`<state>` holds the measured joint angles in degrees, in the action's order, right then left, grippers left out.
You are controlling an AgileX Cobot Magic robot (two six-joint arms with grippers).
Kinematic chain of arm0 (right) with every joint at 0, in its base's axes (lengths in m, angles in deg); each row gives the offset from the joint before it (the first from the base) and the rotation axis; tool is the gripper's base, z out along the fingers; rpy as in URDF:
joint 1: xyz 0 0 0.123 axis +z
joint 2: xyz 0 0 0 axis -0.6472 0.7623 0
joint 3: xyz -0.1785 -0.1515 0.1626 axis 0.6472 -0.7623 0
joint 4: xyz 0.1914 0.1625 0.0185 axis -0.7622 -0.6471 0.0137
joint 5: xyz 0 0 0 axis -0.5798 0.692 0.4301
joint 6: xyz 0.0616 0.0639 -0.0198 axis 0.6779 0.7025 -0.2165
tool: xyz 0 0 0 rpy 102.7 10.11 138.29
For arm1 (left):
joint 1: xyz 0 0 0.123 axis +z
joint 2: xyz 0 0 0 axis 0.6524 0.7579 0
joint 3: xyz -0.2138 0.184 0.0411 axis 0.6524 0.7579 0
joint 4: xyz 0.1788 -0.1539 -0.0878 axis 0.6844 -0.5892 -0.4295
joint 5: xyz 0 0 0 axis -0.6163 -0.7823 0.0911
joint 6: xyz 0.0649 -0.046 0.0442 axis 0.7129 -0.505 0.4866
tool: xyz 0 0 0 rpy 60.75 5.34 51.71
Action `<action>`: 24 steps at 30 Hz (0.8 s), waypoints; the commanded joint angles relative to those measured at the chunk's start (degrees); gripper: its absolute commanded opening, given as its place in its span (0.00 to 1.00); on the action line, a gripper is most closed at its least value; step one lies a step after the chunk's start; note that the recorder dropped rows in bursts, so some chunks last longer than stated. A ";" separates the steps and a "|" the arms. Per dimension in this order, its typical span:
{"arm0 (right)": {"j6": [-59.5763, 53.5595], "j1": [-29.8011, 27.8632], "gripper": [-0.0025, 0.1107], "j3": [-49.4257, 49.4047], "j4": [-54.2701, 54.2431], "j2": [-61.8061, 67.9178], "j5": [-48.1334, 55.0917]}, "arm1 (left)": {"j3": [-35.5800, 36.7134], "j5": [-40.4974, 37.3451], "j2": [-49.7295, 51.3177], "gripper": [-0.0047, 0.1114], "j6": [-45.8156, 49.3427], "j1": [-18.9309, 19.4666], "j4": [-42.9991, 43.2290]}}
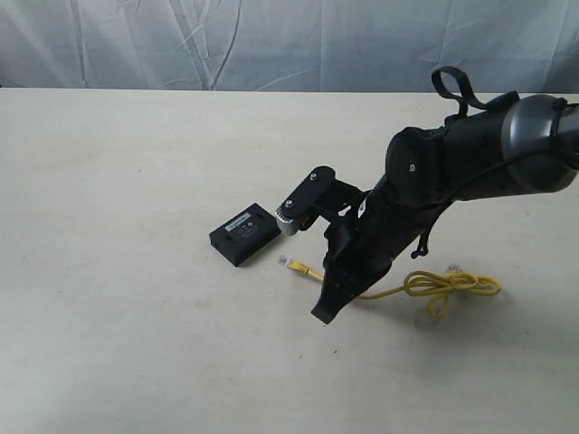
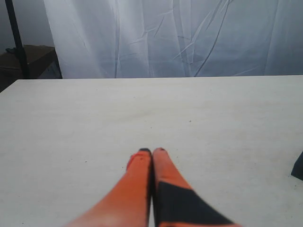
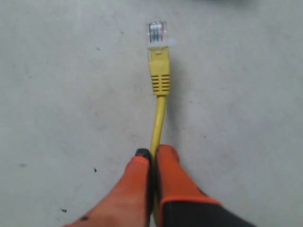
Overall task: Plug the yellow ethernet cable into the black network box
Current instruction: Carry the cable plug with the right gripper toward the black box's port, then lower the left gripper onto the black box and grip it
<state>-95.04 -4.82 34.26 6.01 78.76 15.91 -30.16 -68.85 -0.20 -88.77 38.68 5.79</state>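
Note:
The black network box lies flat on the table, pale label up. The yellow ethernet cable lies to its right, coiled at its far end. One clear plug rests just off the box's near corner, apart from it. My right gripper is shut on the cable a short way behind that plug. In the right wrist view the cable runs out from between the orange fingertips of the gripper to the plug. My left gripper is shut with nothing in it, over bare table, and is out of the exterior view.
The pale table stretches wide to the left and front. A white curtain hangs behind its far edge. A dark shape cuts into the edge of the left wrist view; I cannot tell what it is.

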 commanded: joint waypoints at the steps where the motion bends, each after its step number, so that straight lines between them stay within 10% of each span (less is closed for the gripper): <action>1: -0.48 -0.02 0.02 -0.42 -0.46 0.04 -0.62 | 0.23 1.04 -0.30 0.04 -0.03 0.24 0.68; 16: -0.48 -0.02 0.02 -0.42 -0.56 0.04 -0.64 | 0.23 29.62 -0.30 0.04 -5.91 0.24 -16.01; 24: -0.48 -0.02 0.02 -0.42 -0.56 0.04 -1.02 | -20.02 2.30 16.30 0.04 2.33 0.24 -12.97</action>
<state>-95.12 -4.82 34.26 5.57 78.76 15.43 -41.56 -55.78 7.36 -88.71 38.68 -11.10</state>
